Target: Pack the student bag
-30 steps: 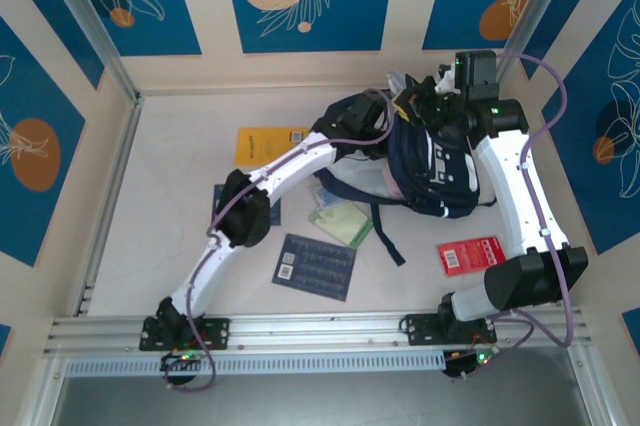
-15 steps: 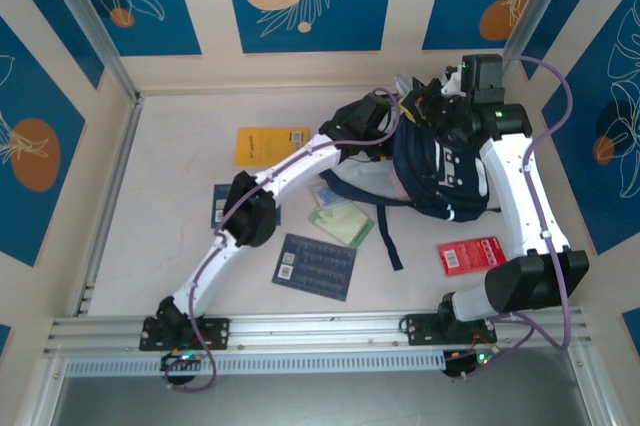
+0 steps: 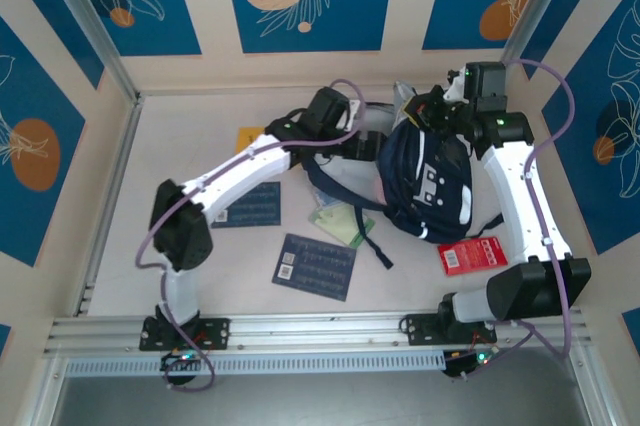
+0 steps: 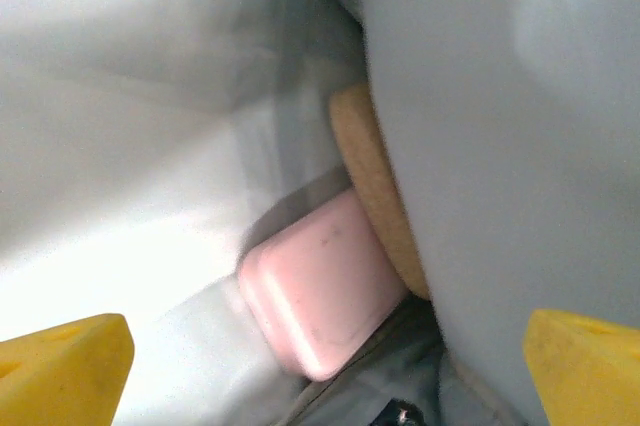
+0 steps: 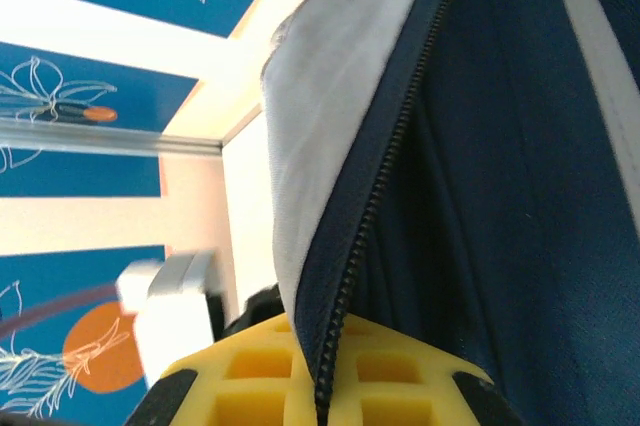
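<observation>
The student bag [image 3: 430, 181] was held at its zippered rim, pinched by the right gripper [image 5: 320, 376]; the left gripper [image 4: 322, 371] was spread wide inside, near a pink case [image 4: 315, 291].

Overhead shot is evenly lit from above and pretty sharp; the arms throw only soft, faint shadows on the pale table [image 3: 180, 146]. Left wrist view is mushy all over; the grey lining [image 4: 150, 96] blows out near white at lower left; the pink case [image 4: 320, 291] is fuzzy; the yellow fingertips [image 4: 60, 366] are blurred. Right wrist view: the student bag [image 5: 500, 196] reads dark; its zipper [image 5: 372, 211] is fairly crisp; the wall [image 5: 240, 76] behind is overexposed and smeary.
</observation>
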Action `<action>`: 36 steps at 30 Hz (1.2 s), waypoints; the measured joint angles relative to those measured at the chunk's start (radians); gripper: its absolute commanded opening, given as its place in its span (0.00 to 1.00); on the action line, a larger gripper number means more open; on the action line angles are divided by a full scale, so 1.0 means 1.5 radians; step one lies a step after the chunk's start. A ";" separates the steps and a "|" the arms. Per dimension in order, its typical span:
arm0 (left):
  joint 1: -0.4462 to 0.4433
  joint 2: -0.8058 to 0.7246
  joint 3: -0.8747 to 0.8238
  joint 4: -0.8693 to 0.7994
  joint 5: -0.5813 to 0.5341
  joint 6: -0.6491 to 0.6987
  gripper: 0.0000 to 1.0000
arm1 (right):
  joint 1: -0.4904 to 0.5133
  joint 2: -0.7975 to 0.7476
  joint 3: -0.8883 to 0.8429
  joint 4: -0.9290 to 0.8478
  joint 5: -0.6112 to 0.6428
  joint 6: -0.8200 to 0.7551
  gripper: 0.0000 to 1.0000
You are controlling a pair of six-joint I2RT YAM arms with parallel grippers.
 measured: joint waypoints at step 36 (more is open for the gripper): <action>0.142 -0.029 -0.423 0.235 0.080 -0.189 0.75 | -0.016 0.039 0.017 0.015 0.090 -0.145 0.00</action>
